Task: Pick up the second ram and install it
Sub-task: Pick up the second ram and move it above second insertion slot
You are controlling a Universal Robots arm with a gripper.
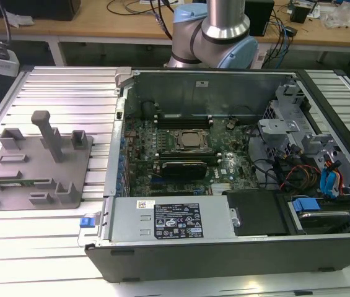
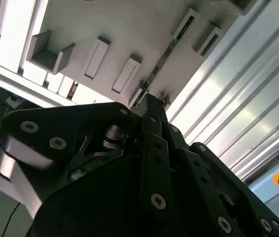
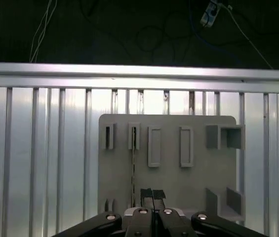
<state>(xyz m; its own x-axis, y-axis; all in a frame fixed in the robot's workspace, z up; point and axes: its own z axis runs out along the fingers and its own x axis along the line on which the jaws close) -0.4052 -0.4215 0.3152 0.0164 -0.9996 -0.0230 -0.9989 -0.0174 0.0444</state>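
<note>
A ribbed metal surface (image 1: 57,86) of long parallel slats carries two things. On the exterior view's left a flat grey fixture plate (image 1: 38,164) with raised blocks and slots lies flat on the slats. Just beside it, toward the exterior view's right, stands an open computer case (image 1: 224,247). A small blue piece (image 1: 88,221) at the case's near corner may rest on the surface or belong to the case.
</note>
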